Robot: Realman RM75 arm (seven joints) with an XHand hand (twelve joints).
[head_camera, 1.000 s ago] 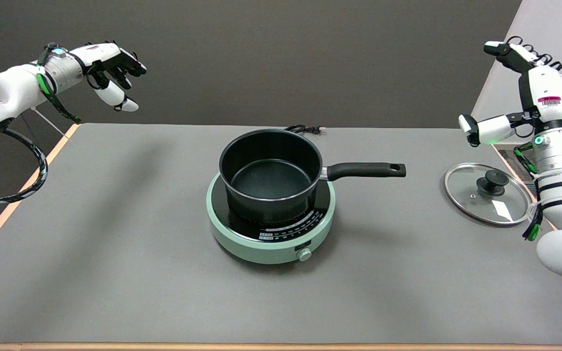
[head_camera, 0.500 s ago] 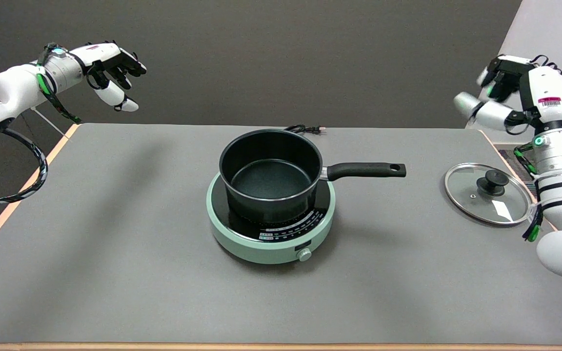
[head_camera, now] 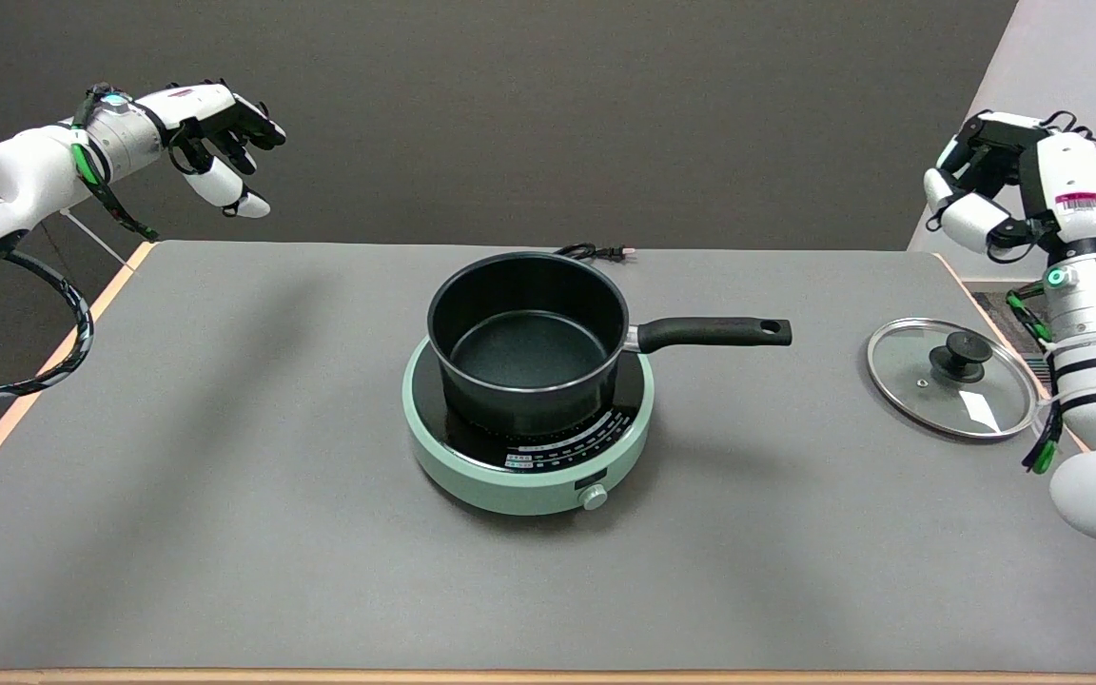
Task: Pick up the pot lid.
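Observation:
The glass pot lid [head_camera: 929, 395] with a metal rim and a black knob [head_camera: 961, 354] lies flat on the grey table near the right edge. My right hand [head_camera: 1005, 181] hangs in the air above and behind the lid, well clear of it. Its fingers are curled in toward the thumb and hold nothing. The white forearm [head_camera: 1095, 323] stands upright just right of the lid.
A black saucepan [head_camera: 527, 338] sits on a mint-green induction cooker [head_camera: 529, 471] at the table's middle, its handle [head_camera: 714, 331] pointing right toward the lid. A power cord [head_camera: 596, 252] lies behind it. The idle left hand [head_camera: 215, 133] hovers at the upper left.
My right hand's fingers, spread wide a second ago, have curled in, and the hand has drawn slightly right. The lid and pot have not moved.

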